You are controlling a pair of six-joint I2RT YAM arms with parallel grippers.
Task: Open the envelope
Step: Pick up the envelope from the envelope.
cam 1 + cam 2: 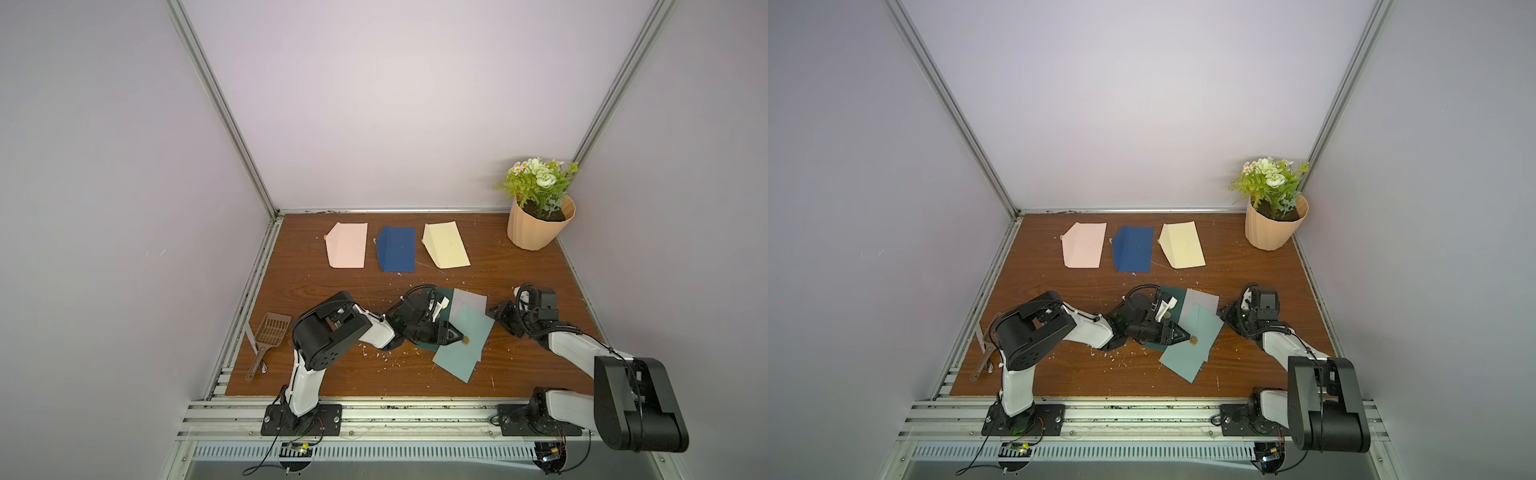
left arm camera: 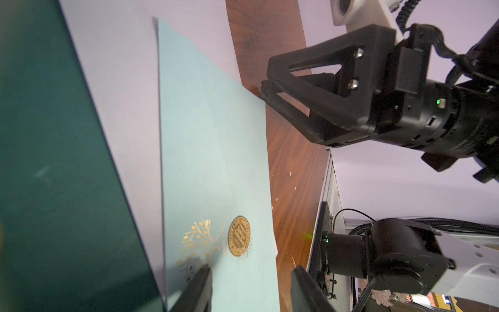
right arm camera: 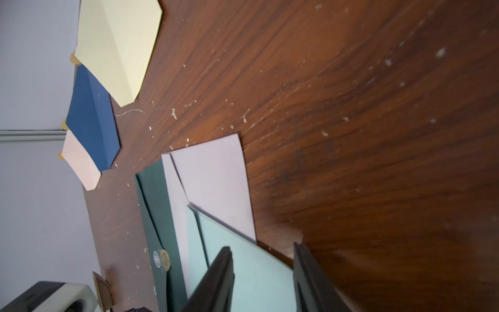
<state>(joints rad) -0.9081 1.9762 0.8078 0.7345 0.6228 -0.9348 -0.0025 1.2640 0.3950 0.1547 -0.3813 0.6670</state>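
Brown plastic scoop: lies at the far left edge of the table, well apart from both arms; judged no part of this step.
Back row: pink envelope, navy envelope and cream envelope lie side by side with flaps folded out; they read as finished work set out of the way.
Left gripper: jaws apart, nothing clamped. It sits low over the pile, tips just beside the seal, likely placed to get under the flap there.
Dark green envelope: bottom of the pile, partly under the left gripper; its own seal shows in the right wrist view.
Light teal envelope: top of the pile, near the front middle of the table, tilted, flap shut. Judged the one to open.
Gold seal: holds the flap tip down, next to a gold leaf print.
Lavender envelope: sandwiched between the green and the teal one.
Right gripper: jaws apart, straddling the teal envelope's far edge; cannot tell whether it touches. Probably there to pin the paper while the flap lifts.
Flower pot: back right corner, well apart.
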